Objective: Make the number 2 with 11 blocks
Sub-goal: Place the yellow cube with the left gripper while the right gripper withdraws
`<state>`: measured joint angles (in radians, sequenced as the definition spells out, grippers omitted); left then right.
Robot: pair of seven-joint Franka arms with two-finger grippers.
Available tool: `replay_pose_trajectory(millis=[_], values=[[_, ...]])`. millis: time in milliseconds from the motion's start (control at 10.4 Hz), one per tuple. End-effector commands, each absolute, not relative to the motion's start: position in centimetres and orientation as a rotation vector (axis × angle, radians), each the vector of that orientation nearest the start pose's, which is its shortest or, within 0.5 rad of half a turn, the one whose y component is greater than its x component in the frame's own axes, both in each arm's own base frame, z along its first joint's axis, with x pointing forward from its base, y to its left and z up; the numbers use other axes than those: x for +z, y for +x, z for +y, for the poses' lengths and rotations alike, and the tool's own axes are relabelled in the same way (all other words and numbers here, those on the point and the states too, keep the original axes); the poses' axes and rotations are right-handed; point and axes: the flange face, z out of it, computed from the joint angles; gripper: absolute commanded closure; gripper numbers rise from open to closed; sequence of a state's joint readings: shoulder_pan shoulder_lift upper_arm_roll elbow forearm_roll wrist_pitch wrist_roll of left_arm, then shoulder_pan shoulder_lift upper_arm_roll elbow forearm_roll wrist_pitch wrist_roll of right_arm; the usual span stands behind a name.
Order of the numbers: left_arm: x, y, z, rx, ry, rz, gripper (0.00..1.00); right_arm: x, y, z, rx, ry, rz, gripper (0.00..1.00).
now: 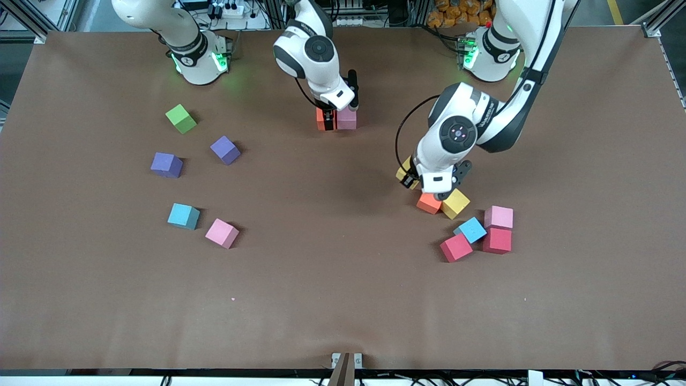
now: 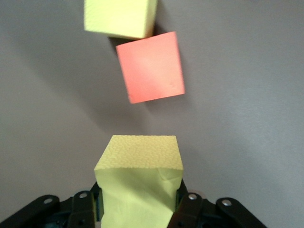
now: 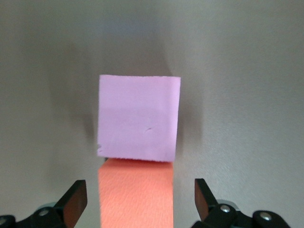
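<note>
Nearest the camera, two red cubes point(image 1: 456, 247) flank a blue cube point(image 1: 471, 229) on the bench point(image 1: 343, 311). My left pincer point(image 1: 411, 180) is clenched on a yellow cube point(image 2: 138, 183) beside the orange cube point(image 1: 429, 202). My right pincer point(image 1: 336, 110), released, straddles another orange cube point(image 3: 137, 194) touching a pink cube point(image 3: 138, 118).

The yellow block point(image 2: 138, 180) in the left gripper point(image 2: 137, 202) shows a grainy, matt foam skin, creased at one lower corner. At its 12 o'clock in that wrist view, the orange block point(image 2: 151, 66) looks smoother, equally dull. The table point(image 1: 343, 300) wears matt brown paper-like covering. The arms' shells are glossy white plastic; the fingers point(image 3: 205, 194) are black, slightly shiny.
</note>
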<state>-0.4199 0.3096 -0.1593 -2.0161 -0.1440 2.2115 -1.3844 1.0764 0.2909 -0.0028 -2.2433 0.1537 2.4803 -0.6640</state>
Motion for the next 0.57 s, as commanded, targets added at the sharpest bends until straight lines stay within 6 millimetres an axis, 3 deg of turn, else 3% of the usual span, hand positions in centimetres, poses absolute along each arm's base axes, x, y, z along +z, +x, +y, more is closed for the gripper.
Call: replay_pose_trajectory(millis=[0,191,479], values=[[29.9,45.6,-32.8,0.306,-2.765,-1.468,1.00,27.3,26.3,45.9,-0.145,2.278,2.289,0.00],[29.7,43.8,-35.6,0.309,-2.702,-1.590,1.00,29.1,29.1,43.7,-0.178,2.370,2.200,0.00],[28.3,39.8,-39.5,0.328,-2.584,-1.751,1.00,29.6,35.9,38.6,-0.149,2.544,1.997,0.00]])
